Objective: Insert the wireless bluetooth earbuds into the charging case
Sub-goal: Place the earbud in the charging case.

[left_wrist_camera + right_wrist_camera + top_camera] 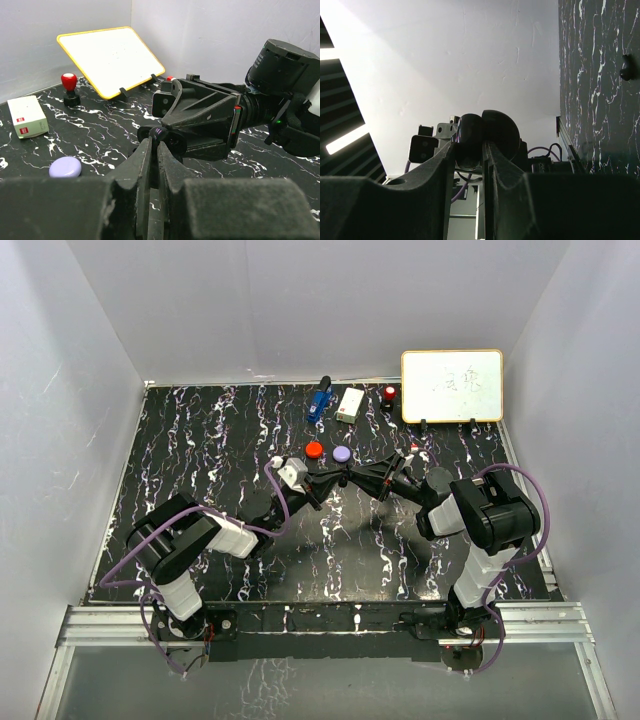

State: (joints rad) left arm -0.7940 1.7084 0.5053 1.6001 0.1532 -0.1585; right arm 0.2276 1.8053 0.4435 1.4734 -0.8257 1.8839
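My two grippers meet above the middle of the table. The right gripper (469, 146) is shut on a round black charging case (502, 127) whose two halves stand apart, lid open. The left gripper (156, 142) is shut on a tiny black earbud (160, 133) with faint purple marks. Its tips press the earbud against the open case (179, 145). From above, the left gripper (325, 480) and right gripper (352, 476) touch tip to tip. Another small black stemmed earbud (626, 68) lies loose on the table.
A red case (314, 449) and a lavender case (342, 454) lie just behind the grippers. Along the back edge stand a blue object (320, 398), a white box (350, 403), a red-topped stamp (389, 393) and a yellow-framed whiteboard (452, 385).
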